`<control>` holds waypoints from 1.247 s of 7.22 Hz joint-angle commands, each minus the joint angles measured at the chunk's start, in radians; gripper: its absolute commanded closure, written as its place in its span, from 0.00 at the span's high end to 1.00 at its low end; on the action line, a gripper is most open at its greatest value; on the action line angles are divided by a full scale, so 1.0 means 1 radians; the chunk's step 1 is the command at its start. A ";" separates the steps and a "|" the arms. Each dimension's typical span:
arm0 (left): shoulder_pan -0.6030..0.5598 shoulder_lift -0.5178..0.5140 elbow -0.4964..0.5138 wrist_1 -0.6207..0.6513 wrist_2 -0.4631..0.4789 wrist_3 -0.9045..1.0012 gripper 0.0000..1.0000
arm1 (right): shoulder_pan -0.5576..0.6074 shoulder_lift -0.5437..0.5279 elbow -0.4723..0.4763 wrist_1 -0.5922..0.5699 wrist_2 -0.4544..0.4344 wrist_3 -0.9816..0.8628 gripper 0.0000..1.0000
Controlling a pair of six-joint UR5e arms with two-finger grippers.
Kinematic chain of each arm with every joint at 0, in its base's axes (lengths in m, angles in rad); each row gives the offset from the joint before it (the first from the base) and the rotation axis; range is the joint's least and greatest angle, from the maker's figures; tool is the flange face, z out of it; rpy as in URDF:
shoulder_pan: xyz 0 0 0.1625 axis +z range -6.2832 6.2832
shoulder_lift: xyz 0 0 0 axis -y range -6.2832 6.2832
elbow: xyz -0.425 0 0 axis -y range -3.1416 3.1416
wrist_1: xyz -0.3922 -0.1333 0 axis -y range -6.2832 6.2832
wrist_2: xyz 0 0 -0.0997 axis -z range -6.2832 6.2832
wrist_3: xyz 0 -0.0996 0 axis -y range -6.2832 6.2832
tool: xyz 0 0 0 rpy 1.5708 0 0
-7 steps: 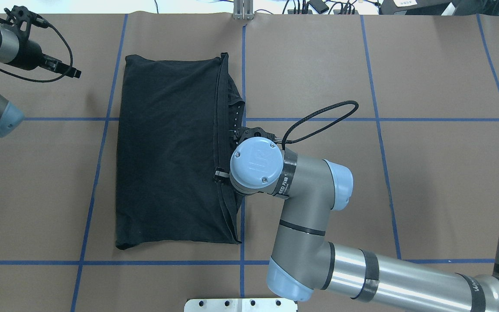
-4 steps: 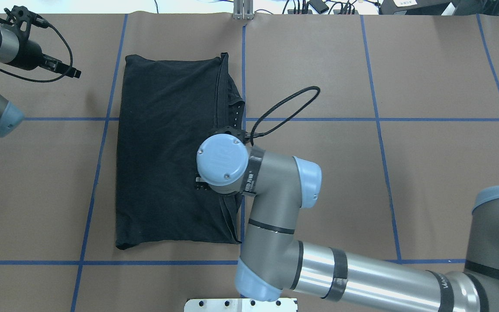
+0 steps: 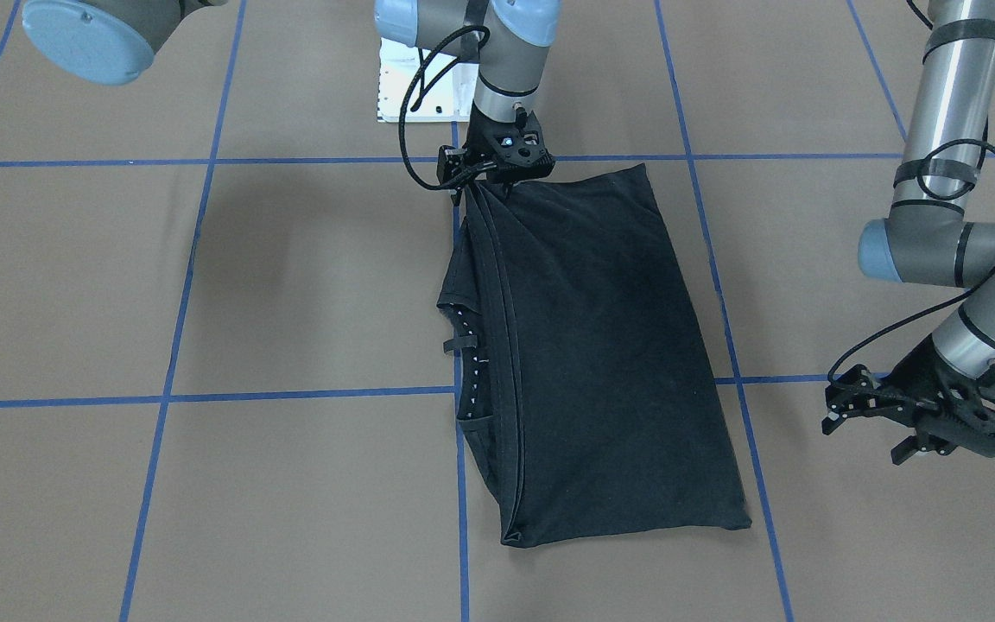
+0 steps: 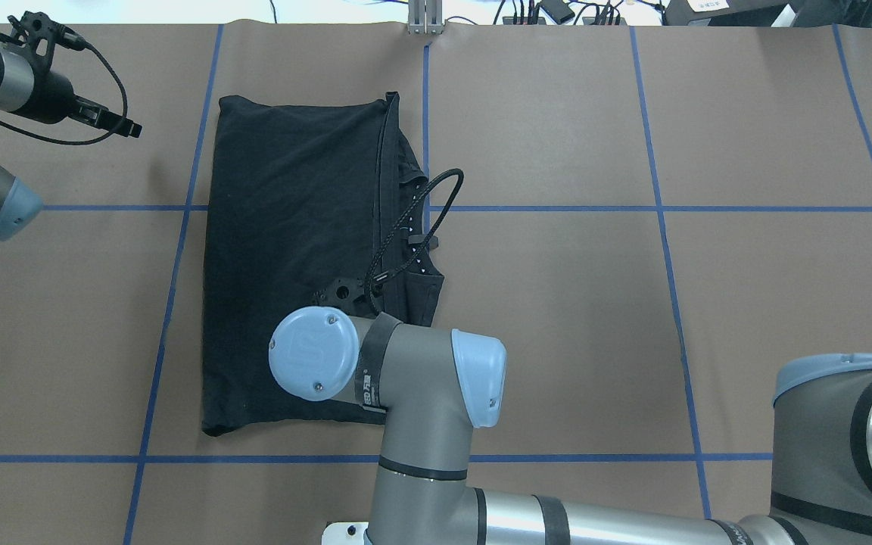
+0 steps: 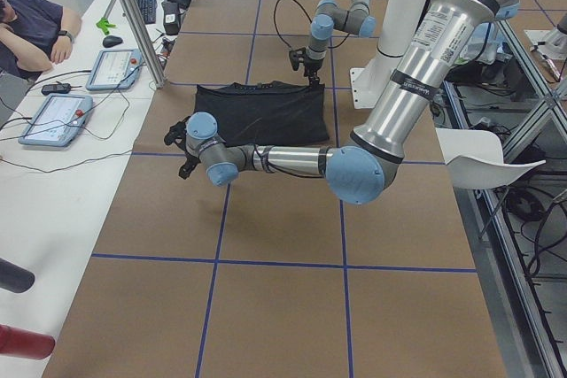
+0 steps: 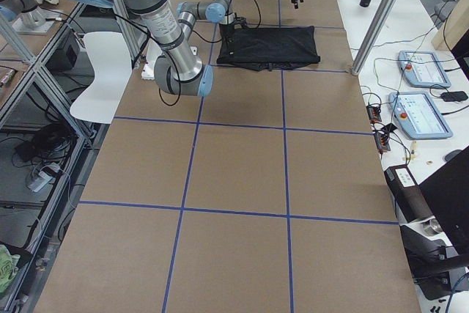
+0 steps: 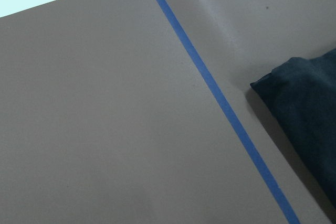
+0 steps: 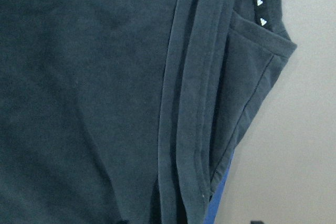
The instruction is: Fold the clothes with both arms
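Closing on only one of the stacked hems [image 8: 184, 103] looks like the main risk. Several layers lie staggered directly under the right hand [image 3: 493, 168], and a shallow pinch would likely lift just the top one and pull the folded shirt [image 3: 601, 345] apart. Lifting alone could also drag it askew, since the left hand [image 3: 839, 415] hangs over bare table [image 3: 204, 302], well off past the shirt's far side from the right hand. The right hand points down over the shirt's corner nearest the robot. Its fingers seem parted to either side of the hems, with no cloth clearly between them, and the collar [image 8: 260, 14] lies just ahead of it. The left hand holds nothing; it is fully open.
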 commanded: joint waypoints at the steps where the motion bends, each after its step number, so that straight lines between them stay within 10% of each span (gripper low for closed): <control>1: 0.000 0.000 0.000 -0.001 -0.002 0.000 1.00 | -0.016 -0.002 -0.013 -0.017 -0.019 -0.067 0.50; 4: 0.002 0.000 0.000 0.000 0.000 0.002 1.00 | -0.024 0.001 -0.018 -0.014 -0.045 -0.078 0.42; 7: 0.002 0.000 0.000 -0.001 0.000 0.002 1.00 | -0.024 0.003 -0.015 -0.017 -0.042 -0.078 0.02; 9: 0.002 0.000 0.000 -0.001 0.000 0.002 1.00 | -0.022 -0.002 -0.001 -0.019 -0.034 -0.076 0.00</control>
